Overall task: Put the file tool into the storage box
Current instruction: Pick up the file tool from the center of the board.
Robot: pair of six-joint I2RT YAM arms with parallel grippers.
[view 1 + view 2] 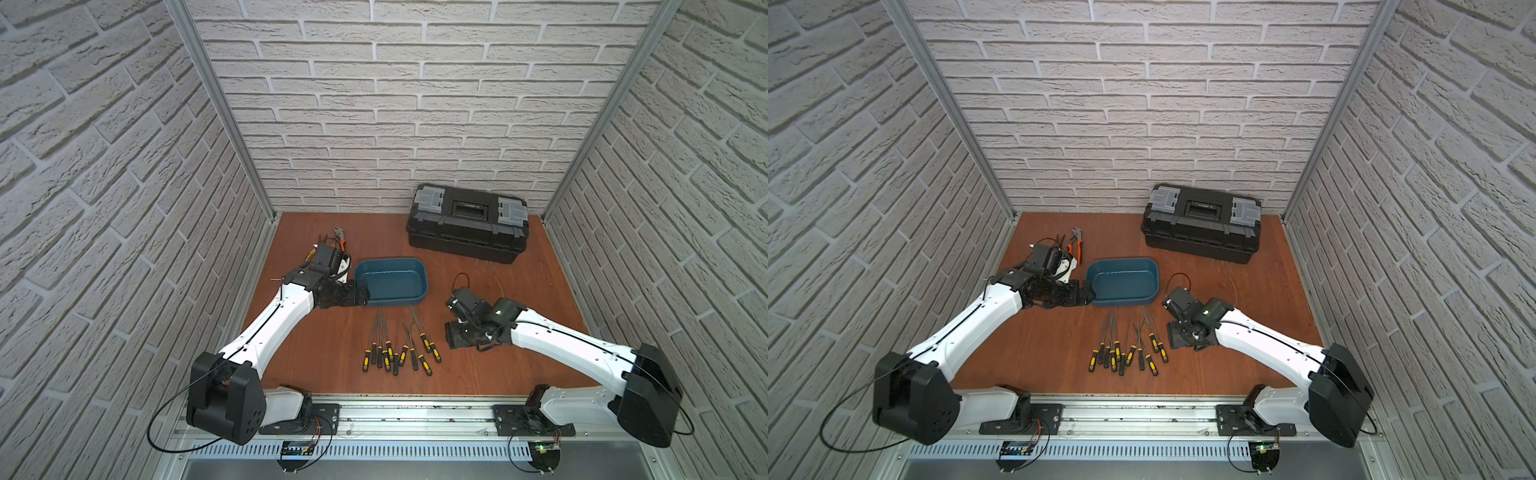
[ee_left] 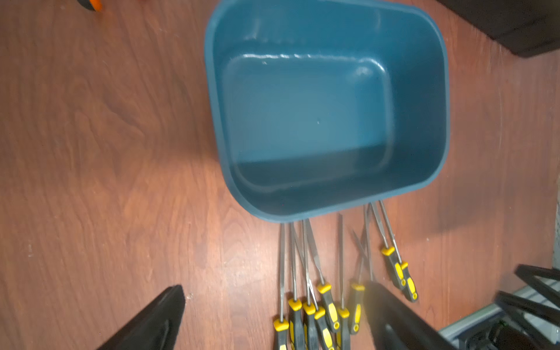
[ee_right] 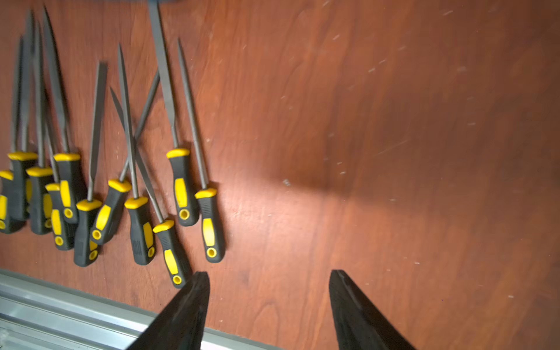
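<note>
- Eleven files (image 1: 427, 343) are counted, fanned on the red-brown wooden table (image 1: 316, 353), tips at one storage box (image 1: 390, 278).
- One black toolbox (image 1: 467, 222) is set near white brick-patterned walls (image 1: 374, 124).
- Left gripper (image 2: 275, 289) is held wide and right gripper (image 3: 269, 275) is partly open, both gripping nothing.

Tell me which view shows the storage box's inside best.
The left wrist view: the storage box is large in it, floor bare. Both top views show it small; the right wrist view hardly shows it.

Files (image 1: 389, 348) just before storage box (image 1: 390, 280); toolbox (image 1: 467, 226) behind (toward right)
</note>
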